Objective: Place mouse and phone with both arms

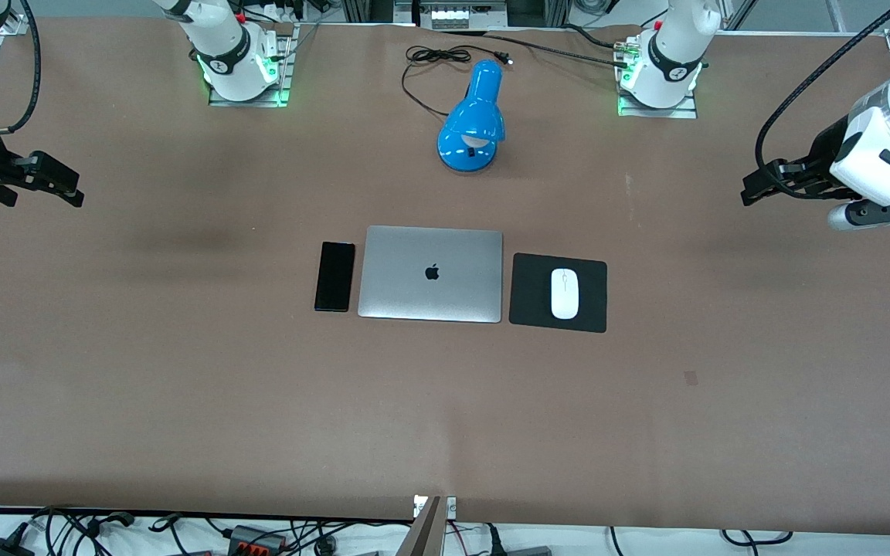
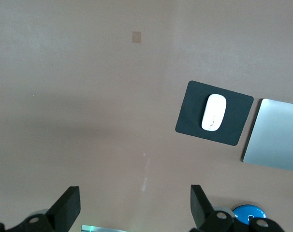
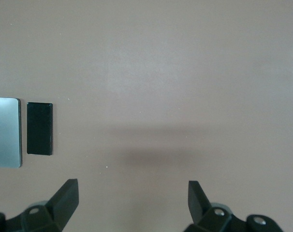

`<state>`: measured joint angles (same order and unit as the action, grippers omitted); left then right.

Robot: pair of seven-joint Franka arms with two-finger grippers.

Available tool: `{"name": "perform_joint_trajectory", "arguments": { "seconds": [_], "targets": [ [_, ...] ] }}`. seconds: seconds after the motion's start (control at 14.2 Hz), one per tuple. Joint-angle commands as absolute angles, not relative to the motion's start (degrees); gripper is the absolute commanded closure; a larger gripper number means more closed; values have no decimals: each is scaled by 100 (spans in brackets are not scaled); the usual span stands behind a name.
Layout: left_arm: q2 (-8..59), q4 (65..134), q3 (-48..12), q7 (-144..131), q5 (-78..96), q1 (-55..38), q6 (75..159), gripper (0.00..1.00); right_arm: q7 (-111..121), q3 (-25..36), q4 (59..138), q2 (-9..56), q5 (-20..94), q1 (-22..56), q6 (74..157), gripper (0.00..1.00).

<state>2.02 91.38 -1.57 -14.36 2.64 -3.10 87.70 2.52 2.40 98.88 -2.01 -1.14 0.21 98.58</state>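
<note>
A closed silver laptop [image 1: 430, 273] with a black Apple logo lies mid-way along the brown surface [image 1: 182, 386]. A slim black rectangular phone [image 1: 335, 276] lies just beside it toward the right arm's end. A small white oval mouse [image 1: 565, 293] rests on a flat black square pad [image 1: 538, 293] toward the left arm's end. A blue desk lamp [image 1: 473, 120] stands farther from the camera. The left tool [image 2: 134, 203] and right tool [image 3: 132, 200] hang released over bare surface at either end

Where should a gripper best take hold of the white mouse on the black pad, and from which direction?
Probably from straight above, the jaws closing across the narrow middle of the mouse. It lies flat and low on the pad, its long axis running toward the front camera, and both long sides are free. The left gripper, open, is closest.
</note>
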Motion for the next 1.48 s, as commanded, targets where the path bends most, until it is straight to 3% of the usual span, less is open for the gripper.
{"name": "perform_joint_trajectory", "arguments": {
  "seconds": [0.0,1.12,1.41],
  "targets": [
    [229,9044,-167,-1424,343,-290,8754,0,237,194,9940,-281,-70,-96,9940,0],
    [264,8965,-149,-1336,395,-272,8692,0,246,-26,9949,-316,-79,-255,9773,0],
    [290,8965,-167,-75,361,-281,8718,0,255,-18,9940,-325,-70,-264,9773,0]
  ]
}}
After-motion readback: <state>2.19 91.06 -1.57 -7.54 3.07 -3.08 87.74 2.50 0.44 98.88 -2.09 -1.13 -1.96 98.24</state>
